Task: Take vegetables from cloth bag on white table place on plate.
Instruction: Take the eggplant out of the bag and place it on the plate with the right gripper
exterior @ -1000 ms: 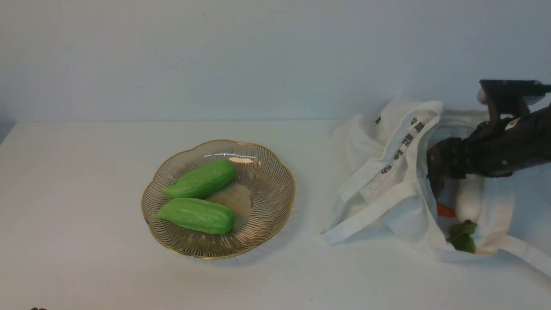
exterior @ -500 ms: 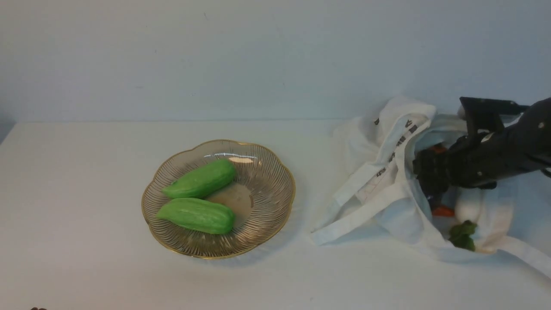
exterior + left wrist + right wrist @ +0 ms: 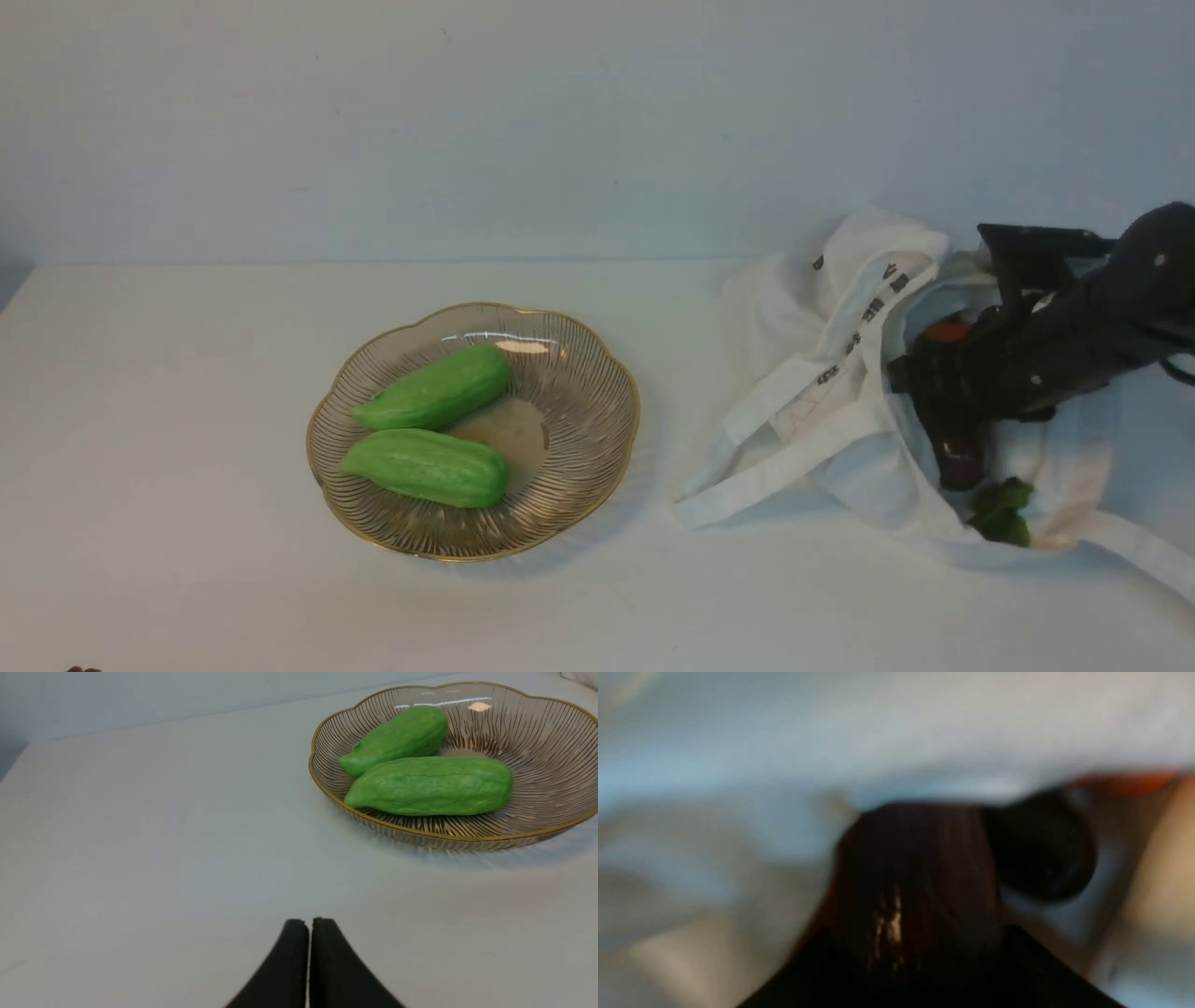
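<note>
The white cloth bag lies open at the right of the white table. My right gripper is inside its mouth, shut on a dark-purple eggplant. In the right wrist view the eggplant sits between the jaws of the gripper, with a second dark eggplant beside it. An orange carrot shows behind the gripper and the radish's green leaves in front. The glass plate holds two green vegetables. My left gripper is shut and empty above the table.
The bag's straps trail on the table toward the plate. In the left wrist view the plate stands ahead of my left gripper. A pale wall runs along the table's far edge.
My right gripper has moved left and lower into the bag, and a dark-purple eggplant now shows in it. The bag's cloth and straps have shifted. The plate has not moved.
</note>
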{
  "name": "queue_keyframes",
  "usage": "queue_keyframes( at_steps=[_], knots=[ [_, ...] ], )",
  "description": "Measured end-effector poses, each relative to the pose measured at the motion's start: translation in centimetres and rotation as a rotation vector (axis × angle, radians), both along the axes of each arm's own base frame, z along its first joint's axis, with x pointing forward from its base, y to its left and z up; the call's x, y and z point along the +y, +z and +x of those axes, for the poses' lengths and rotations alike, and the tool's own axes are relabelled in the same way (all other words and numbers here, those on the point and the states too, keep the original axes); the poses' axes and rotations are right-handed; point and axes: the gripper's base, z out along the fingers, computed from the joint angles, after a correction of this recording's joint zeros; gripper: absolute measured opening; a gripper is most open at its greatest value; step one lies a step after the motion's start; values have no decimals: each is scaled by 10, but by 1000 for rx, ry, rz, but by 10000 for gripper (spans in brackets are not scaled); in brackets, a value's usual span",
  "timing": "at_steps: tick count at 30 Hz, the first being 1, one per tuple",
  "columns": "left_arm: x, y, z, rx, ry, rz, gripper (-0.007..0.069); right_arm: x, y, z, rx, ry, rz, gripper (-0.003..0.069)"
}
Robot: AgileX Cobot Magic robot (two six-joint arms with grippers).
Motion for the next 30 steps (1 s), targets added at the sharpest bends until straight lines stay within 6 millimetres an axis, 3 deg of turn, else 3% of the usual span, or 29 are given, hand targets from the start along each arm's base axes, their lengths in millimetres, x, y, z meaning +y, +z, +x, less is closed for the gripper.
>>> queue_keyframes(
  at_steps=[7,9,10,15,21,23,28,29,30],
  knots=[
    [0,0,0,0,0,0,-8,-1,65,-37,19,2,33,381],
    [0,0,0,0,0,0,-8,-2,72,-44,33,-1,31,381],
    [0,0,0,0,0,0,-8,-5,88,-57,28,-2,21,381],
    [0,0,0,0,0,0,-8,-8,125,-80,-85,-10,37,381],
    [0,0,0,0,0,0,-8,-9,136,-88,-130,-9,41,381],
    [0,0,0,0,0,0,-8,-2,137,-90,-115,1,82,381],
    [0,0,0,0,0,0,-8,57,147,-94,-219,204,201,381],
    [0,0,0,0,0,0,-8,76,150,-93,-239,258,220,381],
    [0,0,0,0,0,0,-8,79,150,-92,-247,265,224,381]
  ],
)
